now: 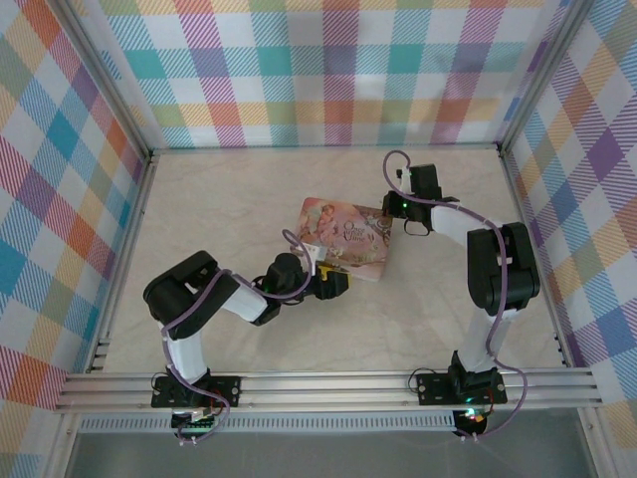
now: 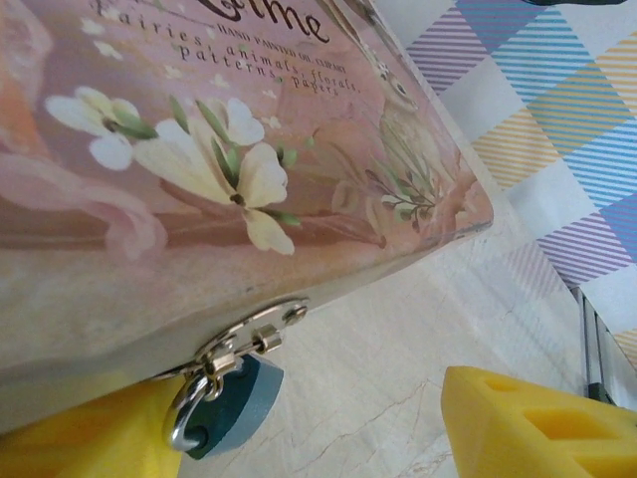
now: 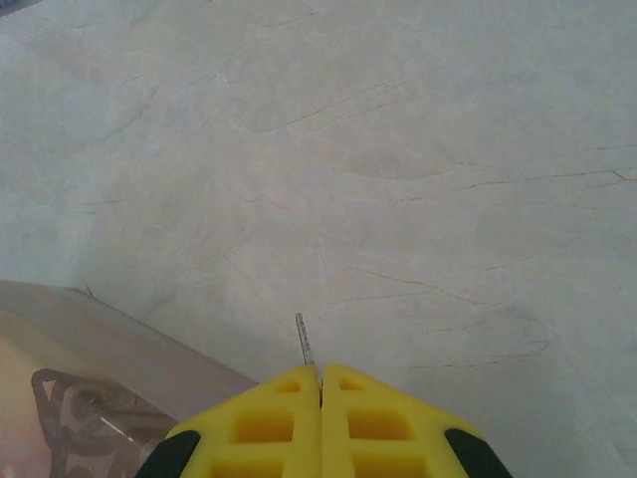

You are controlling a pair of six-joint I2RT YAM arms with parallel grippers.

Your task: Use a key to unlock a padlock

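- The left gripper (image 2: 318, 418) has its jaws wide apart and grips nothing.
- The padlock (image 2: 237, 398) sits in the gap between them, hard against one yellow finger (image 2: 90, 443) and well apart from the other finger (image 2: 528, 428).
- Its bluish body hangs by a small metal ring from the hasp (image 2: 249, 334) on the edge of the pink tin box (image 2: 249, 149), which rises just beyond the jaws.
- Bare table (image 2: 398, 329) lies between the padlock and the far finger, with a checked wall (image 2: 557, 119) further off.
- The right gripper (image 3: 319, 373) has its jaws pressed together on the key (image 3: 305, 341), a thin sliver poking out just past the fingertips.
- A corner of the tin box sits beside and below these jaws, and pale table (image 3: 398, 149) lies ahead of the key.
- From above, the two grippers sit at opposite edges of the tin box.
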